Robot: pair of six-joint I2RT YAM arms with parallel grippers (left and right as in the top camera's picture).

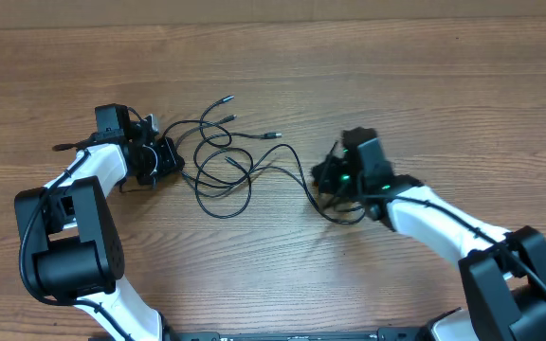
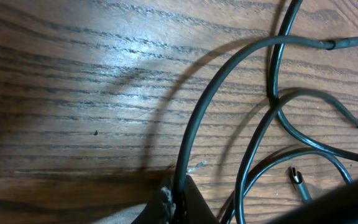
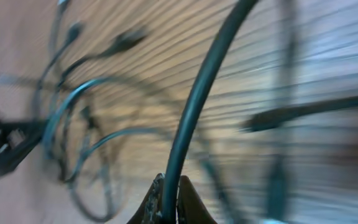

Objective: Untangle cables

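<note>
Thin black cables (image 1: 226,170) lie tangled in loops in the middle of the wooden table, with plug ends fanned out at the top (image 1: 227,98). My left gripper (image 1: 164,159) is at the tangle's left side, shut on one cable (image 2: 194,137) that arcs up from its jaws (image 2: 178,198). My right gripper (image 1: 328,180) is at the tangle's right end, shut on a cable (image 3: 194,112) that rises from between its fingertips (image 3: 168,202). The right wrist view is blurred.
The wooden table (image 1: 425,85) extends around the tangle. Loose plug ends lie near the left gripper in its wrist view (image 2: 299,183). The left arm (image 1: 69,237) and right arm (image 1: 463,237) reach in from the front corners.
</note>
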